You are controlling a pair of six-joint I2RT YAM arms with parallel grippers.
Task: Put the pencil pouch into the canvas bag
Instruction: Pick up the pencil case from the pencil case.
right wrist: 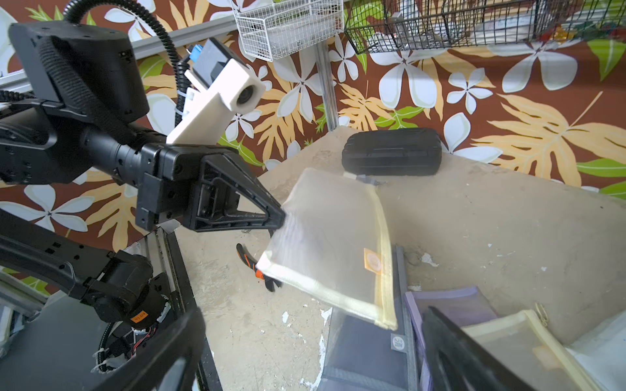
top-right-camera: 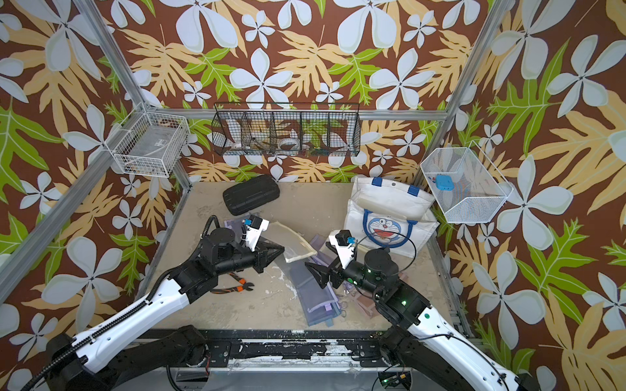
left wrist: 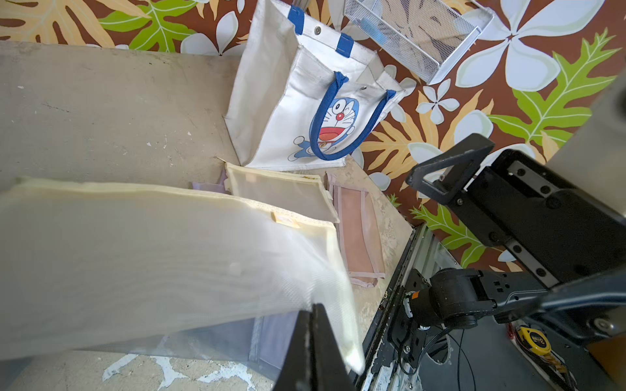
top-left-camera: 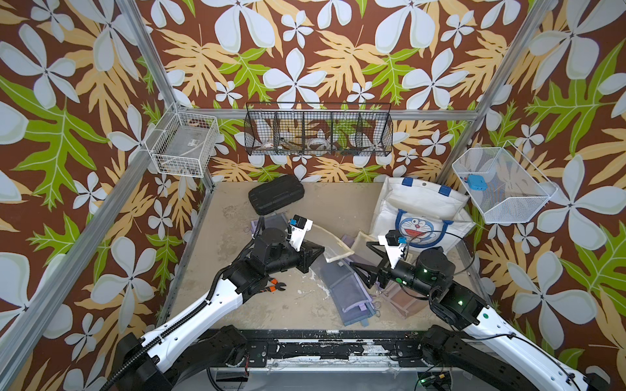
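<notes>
Mid-table, left of centre, my left gripper [top-left-camera: 319, 252] pinches one edge of the cream mesh pencil pouch with a yellow zip [top-left-camera: 334, 244], lifting that end off the tabletop. My right gripper [top-left-camera: 364, 258] hangs spread wide, holding nothing, between that pouch and the white canvas bag with blue handles and a cartoon cat face [top-left-camera: 384, 216], which stands open at the far right. A second cream mesh pouch [left wrist: 281, 193] lies right in front of the bag. Purple mesh pouches [top-left-camera: 342, 287] lie heaped below my right gripper. Orange-handled pliers [top-left-camera: 276, 284] sit near left, a black hard case [top-left-camera: 276, 194] far left.
</notes>
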